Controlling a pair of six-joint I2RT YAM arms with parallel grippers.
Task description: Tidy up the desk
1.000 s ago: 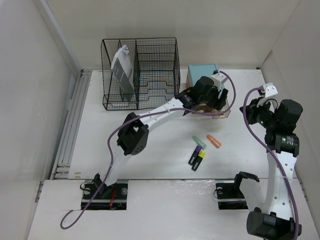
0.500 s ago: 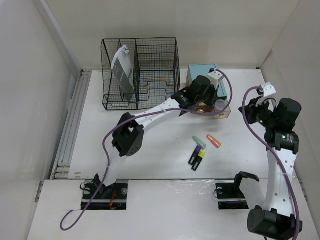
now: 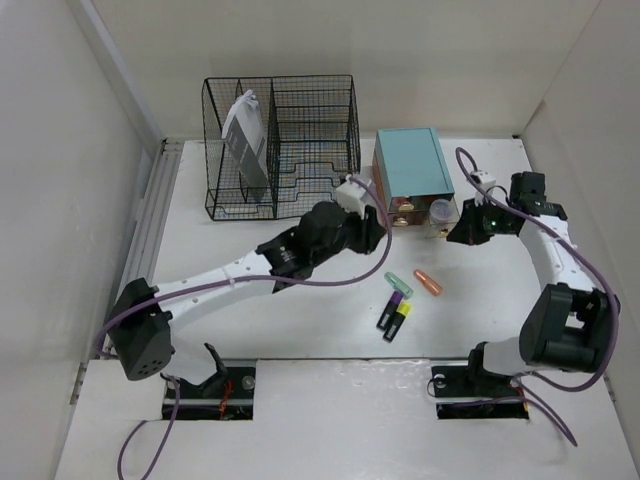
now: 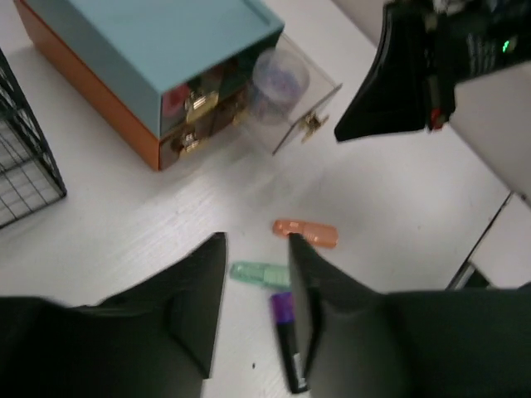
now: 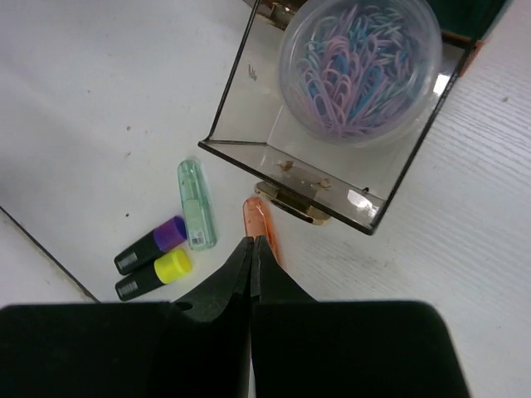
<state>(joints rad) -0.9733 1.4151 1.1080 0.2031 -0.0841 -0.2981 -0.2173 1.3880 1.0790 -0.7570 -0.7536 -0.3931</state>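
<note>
The white desk [image 3: 300, 190] carries a teal drawer box [image 3: 412, 160] whose clear drawer [image 3: 440, 215] stands pulled out, with a tub of paper clips [image 5: 358, 62] in it. In front lie a green marker [image 3: 398, 283], an orange marker [image 3: 428, 282], a purple-capped highlighter [image 3: 390, 308] and a yellow-capped one [image 3: 398, 320]. My left gripper [image 3: 375, 228] is open and empty, above the desk left of the drawer; the green marker [image 4: 261, 272] shows between its fingers. My right gripper [image 3: 457, 235] is shut and empty, just right of the drawer, its tips [image 5: 252, 242] by the drawer's front handle.
A black wire-mesh rack [image 3: 280, 145] with a grey booklet [image 3: 245, 140] stands at the back left. A grey ribbed rail [image 3: 145, 250] runs along the left edge. Two cut-outs [image 3: 210, 385] hold the arm bases. White walls close in on the left, back and right.
My left gripper has pulled back from the drawer box toward the left and near side. My right arm has swung in from the right and down to beside the open drawer.
</note>
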